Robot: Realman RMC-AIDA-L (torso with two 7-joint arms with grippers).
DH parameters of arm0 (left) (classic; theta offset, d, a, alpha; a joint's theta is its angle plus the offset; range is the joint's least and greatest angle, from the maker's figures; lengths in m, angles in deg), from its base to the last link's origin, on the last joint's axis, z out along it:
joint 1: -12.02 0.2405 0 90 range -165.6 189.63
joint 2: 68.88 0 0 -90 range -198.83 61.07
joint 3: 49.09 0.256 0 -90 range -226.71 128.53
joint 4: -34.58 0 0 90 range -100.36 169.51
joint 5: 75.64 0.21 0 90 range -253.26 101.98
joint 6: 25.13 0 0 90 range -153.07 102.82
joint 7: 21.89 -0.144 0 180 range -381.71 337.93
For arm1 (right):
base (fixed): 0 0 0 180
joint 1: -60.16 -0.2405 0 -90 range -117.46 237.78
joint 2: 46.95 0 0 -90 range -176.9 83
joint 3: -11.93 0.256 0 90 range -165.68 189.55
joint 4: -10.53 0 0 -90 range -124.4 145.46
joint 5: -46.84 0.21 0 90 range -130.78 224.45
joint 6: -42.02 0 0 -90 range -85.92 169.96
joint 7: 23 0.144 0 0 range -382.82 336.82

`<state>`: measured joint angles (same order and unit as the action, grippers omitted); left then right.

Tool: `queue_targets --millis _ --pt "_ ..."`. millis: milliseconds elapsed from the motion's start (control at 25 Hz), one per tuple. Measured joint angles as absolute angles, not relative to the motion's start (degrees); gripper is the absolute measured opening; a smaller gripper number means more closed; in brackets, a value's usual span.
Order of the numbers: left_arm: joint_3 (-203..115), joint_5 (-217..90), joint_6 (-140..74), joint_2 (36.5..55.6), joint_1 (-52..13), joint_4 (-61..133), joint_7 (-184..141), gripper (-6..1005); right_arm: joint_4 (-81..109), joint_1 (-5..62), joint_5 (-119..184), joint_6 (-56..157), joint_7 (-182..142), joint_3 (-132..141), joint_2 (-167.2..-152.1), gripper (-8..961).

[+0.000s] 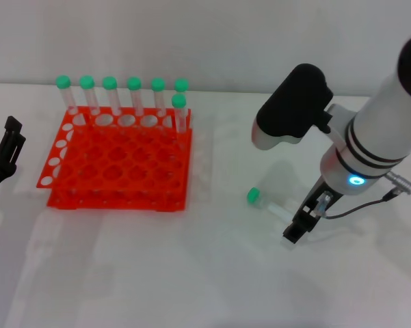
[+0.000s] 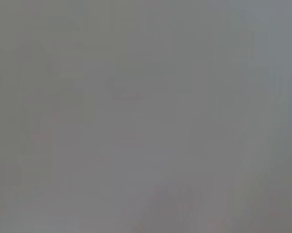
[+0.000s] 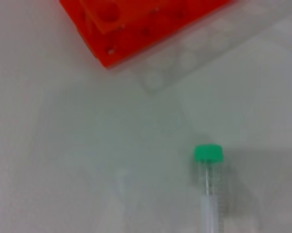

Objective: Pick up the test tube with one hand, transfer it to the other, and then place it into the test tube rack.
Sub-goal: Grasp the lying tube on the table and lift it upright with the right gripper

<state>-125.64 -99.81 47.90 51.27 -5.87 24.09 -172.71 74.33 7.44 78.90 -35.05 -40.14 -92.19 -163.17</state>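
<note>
Head view, tube: you see the tube point(image 1: 268, 200) lying flat on the white table point(image 1: 191, 273), green cap pointing toward the rack, well apart from it.
Head view, rack: your orange rack point(image 1: 116, 160) sits left of centre, with seven green-capped tubes point(image 1: 133, 96) standing upright along its far row and right corner.
Head view, right gripper: your right gripper point(image 1: 302, 222) is low over the table at the tube's tip end, just beside it; you cannot tell whether its fingers are spread or closed, or whether they touch the tube.
Head view, left gripper: your left gripper point(image 1: 7, 147) is parked at the left edge, beside the rack; finger state cannot be told.
Left wrist view: you get only a uniform grey blur; nothing can be made out.
Right wrist view: you see the tube point(image 3: 209, 189) close up on the table, cap point(image 3: 208, 153) toward the rack's corner point(image 3: 136, 24), with bare table between them.
</note>
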Motion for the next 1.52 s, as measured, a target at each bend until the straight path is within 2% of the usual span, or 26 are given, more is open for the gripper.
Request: queue_targets --millis 280,880,1240,1520 --pt "-125.6 -99.9 47.9 51.27 -5.9 24.0 -172.7 718 67.9 3.3 82.8 -32.8 -40.1 -94.0 -163.15 785" --pt "-125.6 -99.5 47.8 51.17 -6.0 23.9 -172.7 706 61.5 1.0 84.2 -29.3 -39.5 -94.8 -163.14 475" --pt "-125.6 -99.5 47.8 51.17 -6.0 24.2 -172.7 700 59.5 1.0 85.6 -28.4 -39.9 -95.0 -163.14 467" --pt "-125.6 -99.5 48.0 51.23 -5.8 24.1 -172.7 694 59.2 1.0 85.6 -28.2 -40.0 -95.1 -163.14 314"
